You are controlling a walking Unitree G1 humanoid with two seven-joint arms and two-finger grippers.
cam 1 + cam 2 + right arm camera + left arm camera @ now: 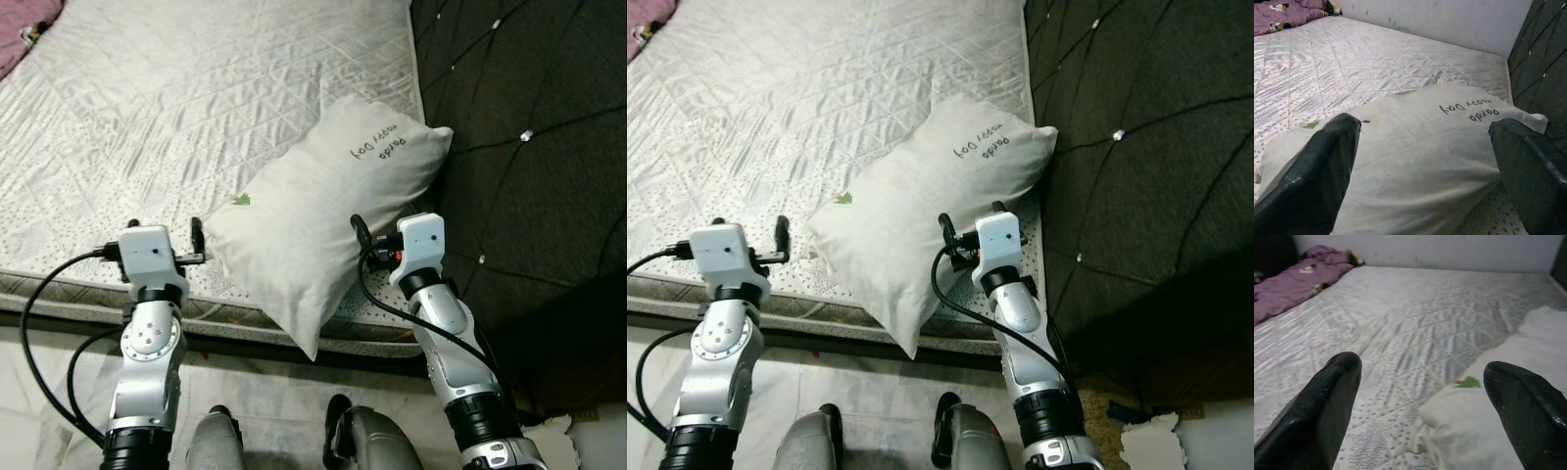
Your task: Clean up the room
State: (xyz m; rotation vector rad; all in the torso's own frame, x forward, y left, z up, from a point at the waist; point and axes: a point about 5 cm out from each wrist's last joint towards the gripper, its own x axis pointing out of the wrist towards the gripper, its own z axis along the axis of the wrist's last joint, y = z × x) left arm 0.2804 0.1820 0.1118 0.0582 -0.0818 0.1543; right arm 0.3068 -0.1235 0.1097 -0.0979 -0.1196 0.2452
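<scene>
The white pillow (323,230) lies askew on the mattress (176,117) beside the dark headboard (529,147), one corner overhanging the edge — so the left hand (1422,382) and right hand (1425,142) flank it, both spread wide and empty, apparently to straighten it.

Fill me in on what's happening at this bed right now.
The robot stands at the edge of the mattress, both arms raised toward a white pillow that lies at the mattress corner beside the dark headboard. The left pincer is open beside one end of the pillow, and the right pincer is open at the pillow's near side. Neither is gripping it yet. A purple blanket lies bunched at the far corner.
</scene>
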